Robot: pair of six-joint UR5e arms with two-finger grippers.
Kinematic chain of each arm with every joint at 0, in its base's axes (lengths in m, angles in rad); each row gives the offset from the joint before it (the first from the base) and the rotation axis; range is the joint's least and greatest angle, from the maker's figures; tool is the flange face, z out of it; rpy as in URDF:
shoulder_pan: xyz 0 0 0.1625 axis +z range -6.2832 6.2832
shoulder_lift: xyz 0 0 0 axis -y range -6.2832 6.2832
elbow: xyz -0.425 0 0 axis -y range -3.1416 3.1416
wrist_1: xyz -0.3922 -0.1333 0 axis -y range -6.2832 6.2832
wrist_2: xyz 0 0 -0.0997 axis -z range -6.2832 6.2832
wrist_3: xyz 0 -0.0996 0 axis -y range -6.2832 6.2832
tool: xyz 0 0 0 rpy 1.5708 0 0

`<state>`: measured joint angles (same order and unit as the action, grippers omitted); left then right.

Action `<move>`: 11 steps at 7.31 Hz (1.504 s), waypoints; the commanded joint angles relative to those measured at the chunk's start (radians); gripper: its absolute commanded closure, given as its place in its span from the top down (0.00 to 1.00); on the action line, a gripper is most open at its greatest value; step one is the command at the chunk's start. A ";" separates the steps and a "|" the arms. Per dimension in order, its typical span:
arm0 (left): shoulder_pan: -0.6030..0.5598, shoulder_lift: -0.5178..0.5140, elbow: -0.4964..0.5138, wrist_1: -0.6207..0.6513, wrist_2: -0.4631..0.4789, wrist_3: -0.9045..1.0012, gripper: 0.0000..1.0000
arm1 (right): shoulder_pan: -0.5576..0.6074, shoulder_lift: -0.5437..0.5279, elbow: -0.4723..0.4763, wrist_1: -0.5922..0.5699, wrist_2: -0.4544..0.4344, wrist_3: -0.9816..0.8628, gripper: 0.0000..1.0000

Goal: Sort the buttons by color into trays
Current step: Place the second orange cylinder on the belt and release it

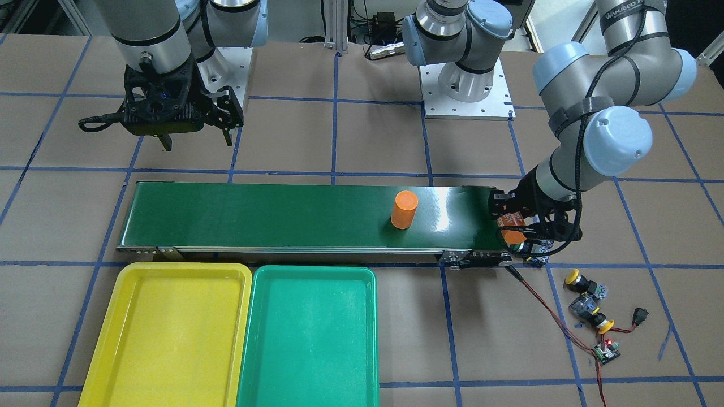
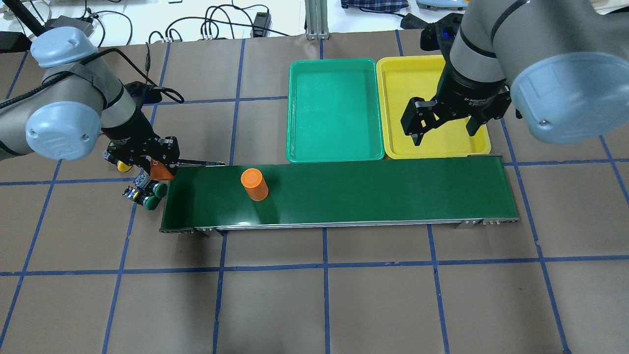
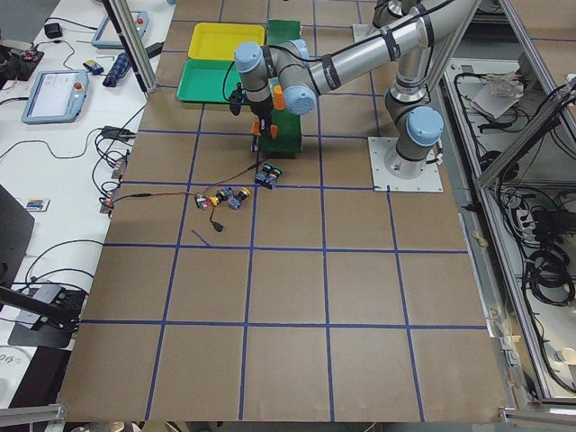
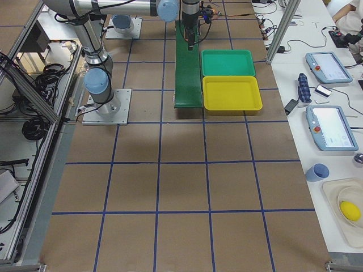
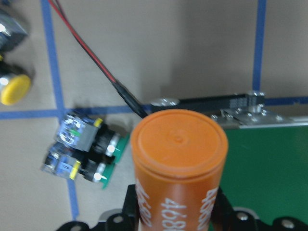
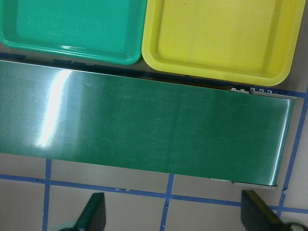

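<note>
The left pincer (image 2: 160,169) is pinching an orange cylinder (image 5: 178,163), held upright at the left end of the belt (image 2: 368,191). Just beside it on the bench (image 2: 314,295) lie the green buttons (image 2: 150,195). The yellow buttons (image 1: 572,277) lie a little further out by a red wire (image 5: 84,42). No button is in a tray. If the cylinder comes down off the belt's edge, it could topple onto the green pair or snag the wire. Another orange cylinder (image 2: 254,184) stands on the belt and might tip if the belt runs. Further right sit the green tray (image 2: 335,157) and the yellow tray (image 2: 437,153). The right pincer (image 2: 444,135) hangs above the belt, spread wide and holding nothing.
</note>
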<state>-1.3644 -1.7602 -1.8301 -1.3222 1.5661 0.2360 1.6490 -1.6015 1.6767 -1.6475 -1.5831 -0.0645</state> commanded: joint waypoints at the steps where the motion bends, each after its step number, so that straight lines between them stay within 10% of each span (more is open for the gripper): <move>1: -0.015 -0.021 -0.017 -0.052 0.003 -0.001 0.00 | 0.000 0.000 0.000 0.002 -0.003 -0.007 1.00; 3: -0.019 -0.028 -0.049 -0.043 -0.001 0.006 0.00 | 0.000 0.000 0.000 0.002 -0.003 -0.009 1.00; 4: -0.019 -0.030 -0.052 -0.049 0.000 0.006 0.24 | 0.000 0.000 0.000 0.002 -0.003 -0.009 1.00; 5: -0.021 -0.036 -0.051 -0.049 -0.004 0.008 0.82 | 0.000 0.000 0.000 0.002 -0.003 -0.009 1.00; 6: -0.021 -0.038 -0.045 -0.049 -0.006 0.008 1.00 | 0.000 0.000 0.000 0.002 -0.002 -0.009 1.00; 11: 0.027 -0.057 0.184 -0.025 0.019 -0.007 1.00 | 0.002 0.000 0.000 0.002 -0.005 -0.009 1.00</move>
<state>-1.3625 -1.7831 -1.7226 -1.3601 1.5805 0.2378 1.6497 -1.6015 1.6766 -1.6465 -1.5860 -0.0736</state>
